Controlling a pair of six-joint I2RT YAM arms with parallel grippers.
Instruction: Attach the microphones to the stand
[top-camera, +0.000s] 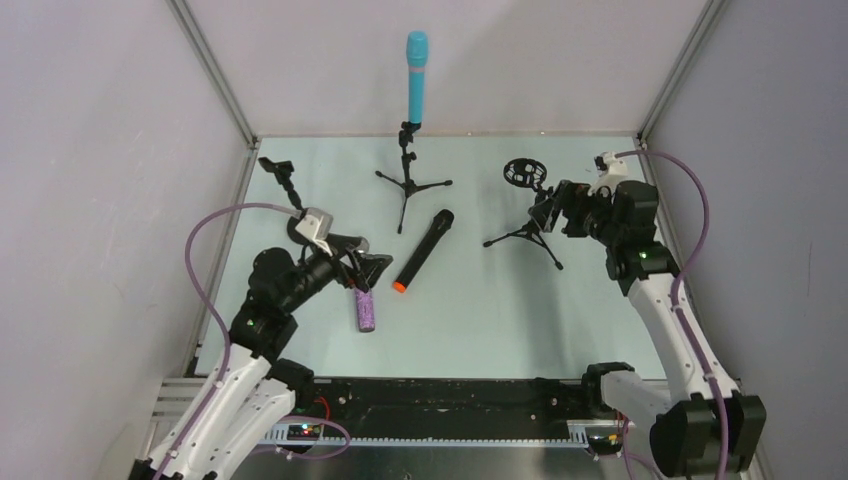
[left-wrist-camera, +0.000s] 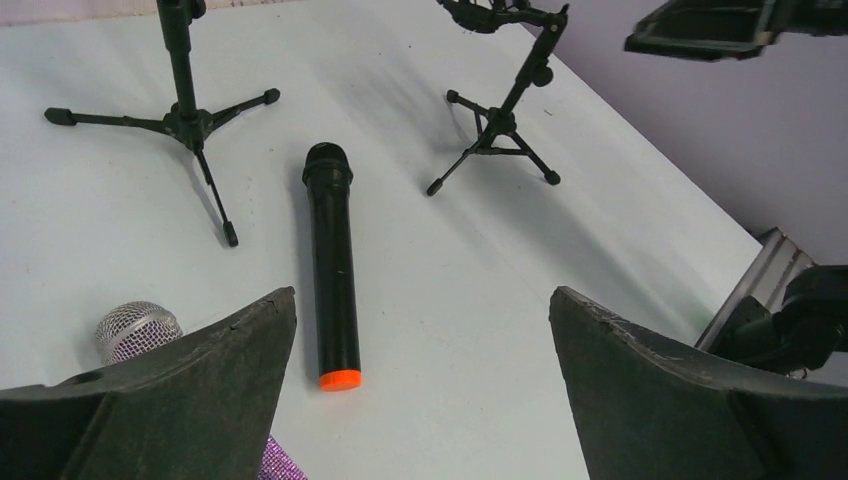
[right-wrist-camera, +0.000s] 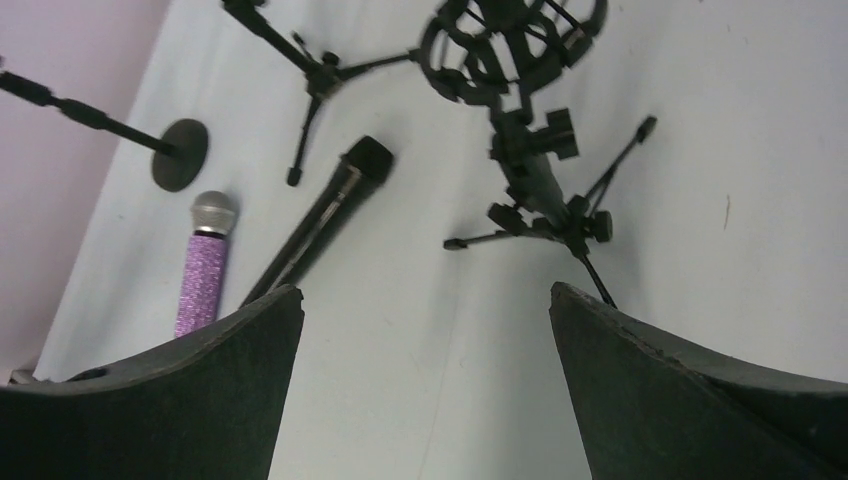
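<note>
Left end effector (left-wrist-camera: 422, 292): jaws are standing wide and holding nothing; the arm is reaching forward and tilting down, hovering high over the desk (top-camera: 500, 320).
Purple microphone (right-wrist-camera: 203, 265): lying flat just beside this end effector's left finger, mesh head peeking past it, likely the nearest pick.
Black microphone (left-wrist-camera: 332, 265): lying flat straight ahead of the left end effector, orange end nearest it.
Right end effector (right-wrist-camera: 425, 295): jaws are gaping wide and empty; the wrist is angling down.
Shock-mount stand (right-wrist-camera: 520, 130): standing just ahead of the right end effector, ring empty, apparently awaiting a microphone.
Turquoise microphone (top-camera: 416, 75): sitting upright in the tripod stand (top-camera: 408, 180), well beyond both end effectors, so that one looks done.
</note>
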